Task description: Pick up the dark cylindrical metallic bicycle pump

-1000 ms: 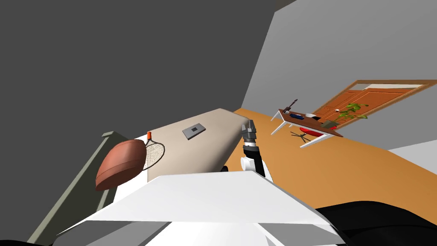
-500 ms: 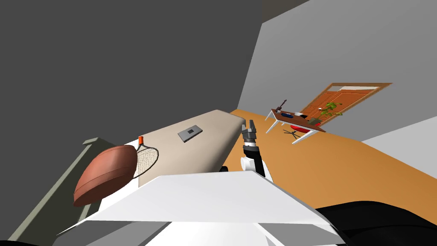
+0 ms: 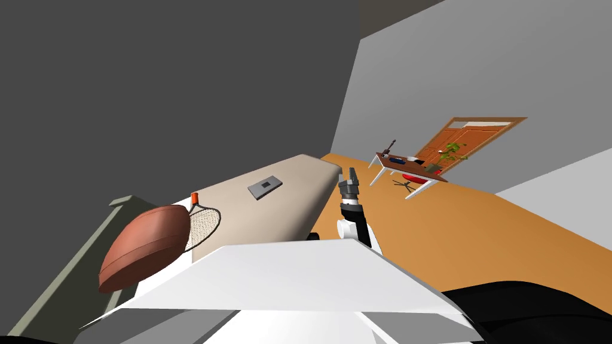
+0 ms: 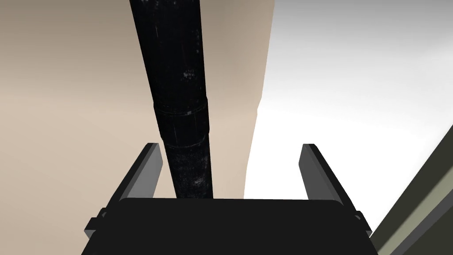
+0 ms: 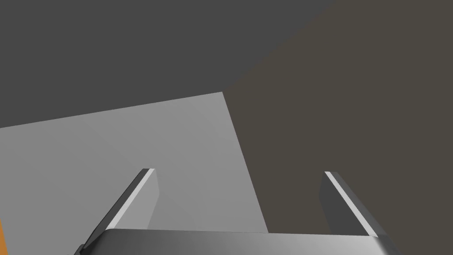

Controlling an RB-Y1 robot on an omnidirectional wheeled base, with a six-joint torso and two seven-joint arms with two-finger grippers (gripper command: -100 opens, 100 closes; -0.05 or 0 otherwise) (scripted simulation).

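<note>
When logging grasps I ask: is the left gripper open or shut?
Open: left gripper fingers stand wide apart; dark pump between, beside one, clear of the other.

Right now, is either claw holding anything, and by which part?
Nothing is held. The left claw stands open around the dark pump, not closed on it; the right claw is open and empty.

Pump (image 4: 181, 110) far end cropped, base behind left claw (image 4: 230, 148)

A black pump (image 4: 179, 88) flecked white, a beige block (image 3: 269, 212), a reddish-brown ball (image 3: 143, 246), an orange floor (image 3: 478, 233).
</note>
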